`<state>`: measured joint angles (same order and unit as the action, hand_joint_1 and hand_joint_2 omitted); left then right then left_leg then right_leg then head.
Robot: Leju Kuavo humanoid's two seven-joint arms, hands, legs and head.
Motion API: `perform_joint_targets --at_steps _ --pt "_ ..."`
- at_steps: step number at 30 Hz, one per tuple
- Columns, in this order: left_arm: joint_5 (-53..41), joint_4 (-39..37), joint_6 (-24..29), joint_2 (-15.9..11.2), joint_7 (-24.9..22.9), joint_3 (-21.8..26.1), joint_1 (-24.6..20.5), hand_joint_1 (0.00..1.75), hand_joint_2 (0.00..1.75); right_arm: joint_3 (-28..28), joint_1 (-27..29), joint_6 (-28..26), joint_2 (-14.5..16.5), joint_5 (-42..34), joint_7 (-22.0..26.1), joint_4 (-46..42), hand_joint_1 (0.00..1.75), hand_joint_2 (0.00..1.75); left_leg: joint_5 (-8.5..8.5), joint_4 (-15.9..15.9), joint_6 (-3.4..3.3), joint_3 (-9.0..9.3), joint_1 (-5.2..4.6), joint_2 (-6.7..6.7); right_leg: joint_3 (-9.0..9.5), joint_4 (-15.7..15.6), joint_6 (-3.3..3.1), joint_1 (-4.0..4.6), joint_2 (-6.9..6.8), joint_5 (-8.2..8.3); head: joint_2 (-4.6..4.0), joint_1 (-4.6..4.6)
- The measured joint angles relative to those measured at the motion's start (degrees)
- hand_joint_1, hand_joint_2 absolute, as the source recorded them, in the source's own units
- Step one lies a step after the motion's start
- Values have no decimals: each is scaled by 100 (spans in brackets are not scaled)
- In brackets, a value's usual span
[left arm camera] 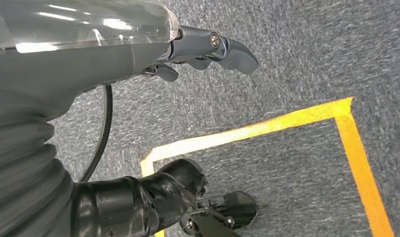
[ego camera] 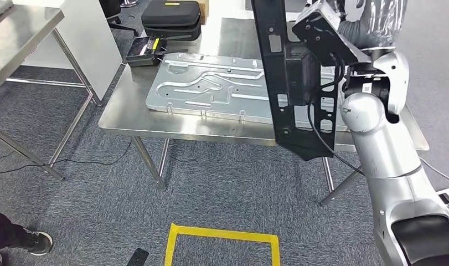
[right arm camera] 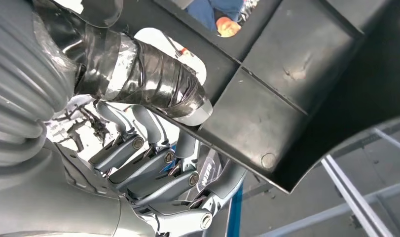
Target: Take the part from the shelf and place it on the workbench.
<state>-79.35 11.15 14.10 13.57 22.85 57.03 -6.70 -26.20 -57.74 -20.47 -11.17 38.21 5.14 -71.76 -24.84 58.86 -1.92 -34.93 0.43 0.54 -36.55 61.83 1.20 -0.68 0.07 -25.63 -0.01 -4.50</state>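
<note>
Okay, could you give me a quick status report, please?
Right hand grips the black part, held upright over the workbench. Left hand holds nothing, above the carpet. Silver stamped panel already lies on the workbench.

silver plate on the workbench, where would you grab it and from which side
Judging by the head view, take the silver plate by its near long edge, coming from the robot's side of the workbench. It lies flat, and that edge sits close to the table's front rim with small tabs along it. The far edge is crowded by a black case, and the black part in the right hand overlaps its right end.
</note>
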Motion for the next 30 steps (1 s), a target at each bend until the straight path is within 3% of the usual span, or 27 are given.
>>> perform_joint_targets --at_steps 1,4,6,9,10,11,12,15,17,19,21,22,24,25,26,27,28,30 --pt "-4 0 -1 2 10 -1 -1 0 175 -1 -22 1 0 -3 -10 4 175 175 -7 7 25 -4 -9 0 83 -184 -20 16 3 39 0 0" --pt "-19 0 -5 4 41 -1 0 0 175 -3 -44 2 -2 -14 -22 18 175 175 -17 1 101 -13 -16 -7 113 -264 -84 25 19 39 0 1" --pt "-31 0 -13 3 60 -1 -5 0 175 -3 -53 2 -4 -17 -23 25 175 175 -166 192 152 -88 -14 -13 136 -305 -157 -9 16 61 0 3" --pt "-34 0 -36 3 91 -3 -15 0 175 -3 -61 4 -4 -18 -24 41 175 175 -681 1226 204 -553 5 -17 148 -321 -215 -16 11 67 -1 7" --pt "-34 0 -44 3 101 -3 -15 0 175 -3 -59 7 -4 -18 -24 51 175 175 -780 1541 214 -710 11 -18 149 -319 -218 -14 11 65 -1 6" --pt "-34 0 -51 3 112 -3 -15 0 175 -3 -58 10 -4 -18 -25 61 175 175 -771 1670 220 -785 15 -18 151 -316 -219 -12 12 61 0 6" --pt "-35 0 -59 3 126 -3 -16 0 175 -3 -58 13 -4 -17 -27 67 175 175 -639 1546 220 -736 19 -19 157 -312 -214 -13 14 55 1 7" --pt "-40 0 -111 3 175 -7 -25 0 175 -3 -82 28 -3 -16 -51 74 175 175 -86 405 184 -212 21 -20 175 -282 -166 -4 25 20 -1 6" --pt "-40 0 -171 3 222 -16 -30 0 175 -3 -110 62 -2 -11 -76 86 175 175 -9 42 149 -46 8 -16 162 -271 -115 20 31 12 0 4" --pt "-40 0 -242 5 270 -27 -30 0 175 -3 -128 88 -2 -4 -97 104 175 175 1 14 94 -33 3 -13 155 -282 -53 23 33 16 0 3" --pt "-37 0 -306 8 319 -37 -32 0 175 -3 -145 93 -2 0 -110 120 175 175 28 -28 22 -15 16 -15 97 -147 2 5 25 -90 -1 2" --pt "-33 0 -332 9 342 -39 -36 0 175 -3 -157 95 -2 1 -113 129 175 175 39 -47 -9 -5 26 -18 -5 82 25 -2 21 -227 0 1" --pt "-31 0 -377 9 377 -43 -38 0 175 -3 -172 102 -2 2 -114 161 175 175 37 -50 -43 -4 21 -19 -360 836 57 -9 16 -580 0 -1" --pt "-35 0 -393 9 386 -47 -35 0 175 -3 -170 105 -2 2 -116 181 175 175 33 -48 -48 -4 17 -19 -535 1182 66 -10 15 -693 1 -1" --pt "-40 0 -407 9 392 -54 -32 0 175 -3 -167 109 -2 2 -120 203 175 175 30 -45 -50 -2 13 -17 -637 1357 66 -9 15 -702 1 -1" --pt "-45 0 -414 9 397 -66 -30 0 175 -3 -165 111 -2 2 -123 223 175 175 26 -41 -50 3 11 -14 -626 1300 57 -8 15 -595 1 -1" --pt "-47 0 -416 9 401 -79 -32 0 175 -3 -168 113 -2 3 -126 236 175 175 19 -37 -47 13 10 -10 -504 1020 38 -6 15 -397 0 -1" --pt "-49 0 -418 11 408 -106 -36 0 175 -3 -185 113 -2 5 -126 251 175 175 -1 -28 -29 28 -3 -1 -124 216 -21 15 13 -20 -1 -1"
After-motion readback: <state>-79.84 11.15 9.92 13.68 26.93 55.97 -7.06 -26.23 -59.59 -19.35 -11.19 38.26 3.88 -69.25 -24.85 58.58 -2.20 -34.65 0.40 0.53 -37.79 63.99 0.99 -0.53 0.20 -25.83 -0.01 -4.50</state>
